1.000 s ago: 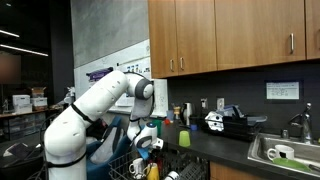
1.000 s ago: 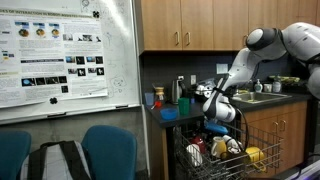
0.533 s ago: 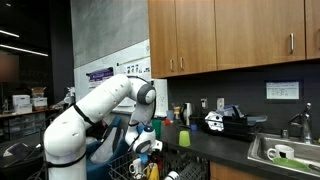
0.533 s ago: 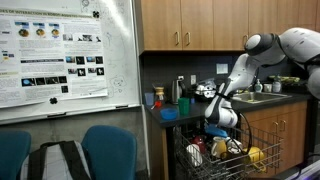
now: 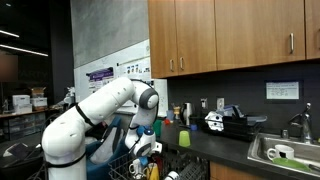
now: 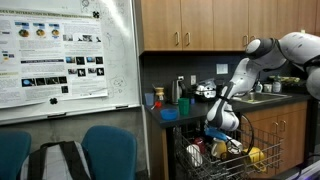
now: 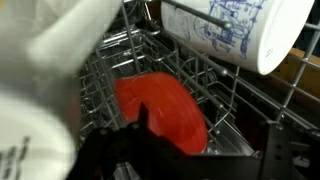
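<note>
Blurred white shape [image 7: 45,60], perhaps a cup

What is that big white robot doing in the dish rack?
The white robot arm reaches its gripper down into the wire dish rack. In the wrist view, the gripper is right above a red dish lying in the rack, with a white printed cup nearby. It doesn't seem to hold anything.

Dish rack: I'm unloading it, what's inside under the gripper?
A red dish lies in the rack, a white blue-printed cup near it. A blurred white object hides the left part.
</note>
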Motion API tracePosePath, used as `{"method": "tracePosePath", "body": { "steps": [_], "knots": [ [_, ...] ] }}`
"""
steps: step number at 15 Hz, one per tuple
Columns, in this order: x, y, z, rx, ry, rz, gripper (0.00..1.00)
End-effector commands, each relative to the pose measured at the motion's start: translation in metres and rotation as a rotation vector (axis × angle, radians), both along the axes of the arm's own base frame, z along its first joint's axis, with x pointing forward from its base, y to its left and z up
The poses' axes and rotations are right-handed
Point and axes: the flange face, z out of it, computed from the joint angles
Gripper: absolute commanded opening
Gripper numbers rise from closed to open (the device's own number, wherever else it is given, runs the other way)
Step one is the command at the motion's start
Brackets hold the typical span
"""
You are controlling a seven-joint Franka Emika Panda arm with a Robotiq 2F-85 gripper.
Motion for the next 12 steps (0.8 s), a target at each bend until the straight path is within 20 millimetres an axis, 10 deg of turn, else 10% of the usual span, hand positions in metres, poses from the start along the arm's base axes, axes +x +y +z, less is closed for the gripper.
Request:
{"method": "tracePosePath", "body": {
  "steps": [1,7,12],
  "knots": [
    [-0.006,0.000,-0.001,0.037,0.014,-0.014,0.55],
    [-0.013,-0.008,0.016,0.036,0.021,-0.017,0.16],
    [-0.013,-0.001,0.042,0.038,0.002,0.010,0.07]
  ]
}}
